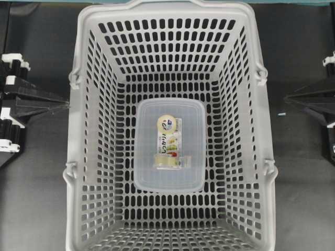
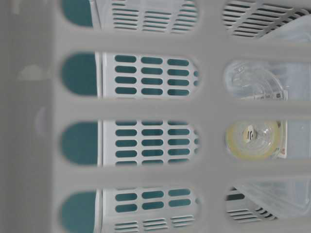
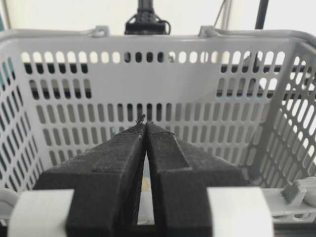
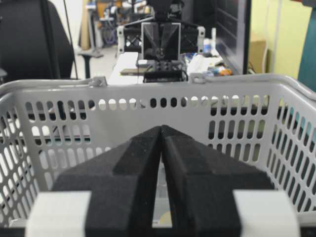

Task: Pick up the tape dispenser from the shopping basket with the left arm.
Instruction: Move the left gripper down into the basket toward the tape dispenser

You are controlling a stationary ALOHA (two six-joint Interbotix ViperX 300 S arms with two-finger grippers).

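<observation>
The tape dispenser is a clear plastic holder with a pale tape roll. It stands upright on the lid of a translucent rectangular box on the floor of the light-grey shopping basket. Its roll shows through a basket slot in the table-level view. My left gripper is shut and empty outside the basket's left wall; its tips meet in the left wrist view. My right gripper is shut and empty outside the right wall, tips touching in the right wrist view.
The basket's tall slotted walls stand between both grippers and the box. Handle lugs stick out at the rim on both sides. Dark table lies around the basket. A desk with clutter stands beyond the far rim.
</observation>
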